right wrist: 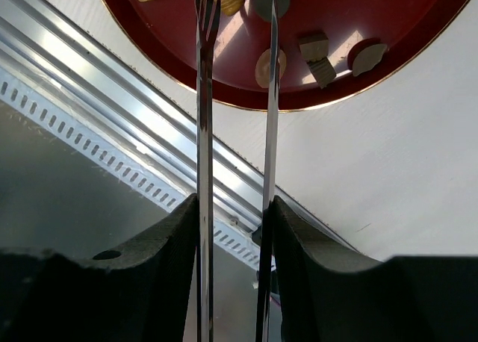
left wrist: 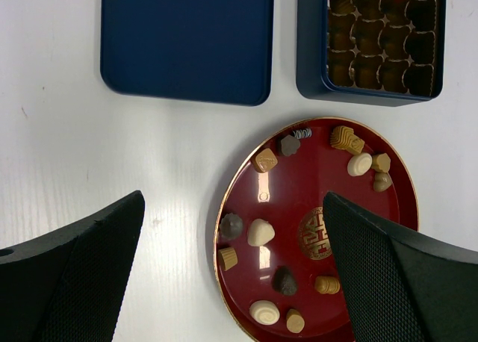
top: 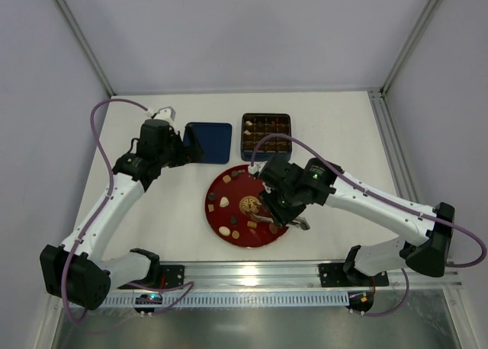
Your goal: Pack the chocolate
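Several chocolate pieces (top: 224,203), dark, tan and cream, lie scattered on the red plate (top: 238,190). They also show in the left wrist view (left wrist: 260,231) and the right wrist view (right wrist: 269,66). My right gripper (top: 280,212) (right wrist: 235,207) is over the plate's near right edge, shut on metal tongs (right wrist: 205,133). The tong blades stand apart and reach over the plate's near rim. I see nothing between the tips. My left gripper (top: 185,147) (left wrist: 233,230) is open and empty, high above the blue lid's near left part.
The open dark-blue tin (top: 266,132) (left wrist: 314,73) with brown gridded cells stands behind the plate. Its blue lid (top: 207,142) (left wrist: 187,43) lies flat to its left. An aluminium rail (top: 305,271) (right wrist: 149,133) runs along the table's near edge.
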{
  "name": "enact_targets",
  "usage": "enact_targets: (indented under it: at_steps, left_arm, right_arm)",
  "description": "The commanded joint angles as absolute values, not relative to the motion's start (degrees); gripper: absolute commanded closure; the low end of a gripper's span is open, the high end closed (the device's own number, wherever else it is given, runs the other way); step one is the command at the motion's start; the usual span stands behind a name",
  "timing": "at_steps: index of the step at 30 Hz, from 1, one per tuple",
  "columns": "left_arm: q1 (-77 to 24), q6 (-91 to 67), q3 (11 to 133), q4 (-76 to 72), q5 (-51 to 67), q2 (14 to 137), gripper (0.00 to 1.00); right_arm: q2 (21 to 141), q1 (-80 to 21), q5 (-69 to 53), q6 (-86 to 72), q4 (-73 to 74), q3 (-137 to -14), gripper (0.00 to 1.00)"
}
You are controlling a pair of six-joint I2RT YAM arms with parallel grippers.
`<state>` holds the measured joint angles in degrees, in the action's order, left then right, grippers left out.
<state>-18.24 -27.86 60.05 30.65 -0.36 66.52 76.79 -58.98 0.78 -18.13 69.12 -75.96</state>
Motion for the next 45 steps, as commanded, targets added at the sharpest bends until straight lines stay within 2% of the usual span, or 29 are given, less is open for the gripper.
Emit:
enact_targets:
  at_steps: [1, 22, 45]
  left_arm:
    - [-17.9, -27.4, 60.2, 29.4, -0.4, 66.1, 0.0]
    - [-17.8, -27.3, 60.3, 29.4, -0.6, 66.2, 0.0]
    - [-17.8, -27.2, 60.3, 29.4, -0.9, 66.0, 0.0]
  right_arm:
    - [77.0, -60.1, 0.8, -17.8, 70.4, -76.1, 0.55]
    - [82.1, -64.1, 1.6, -16.1, 70.0, -76.5, 0.52]
    - [86.0, -64.3, 1.9, -14.7, 68.7, -77.5, 0.56]
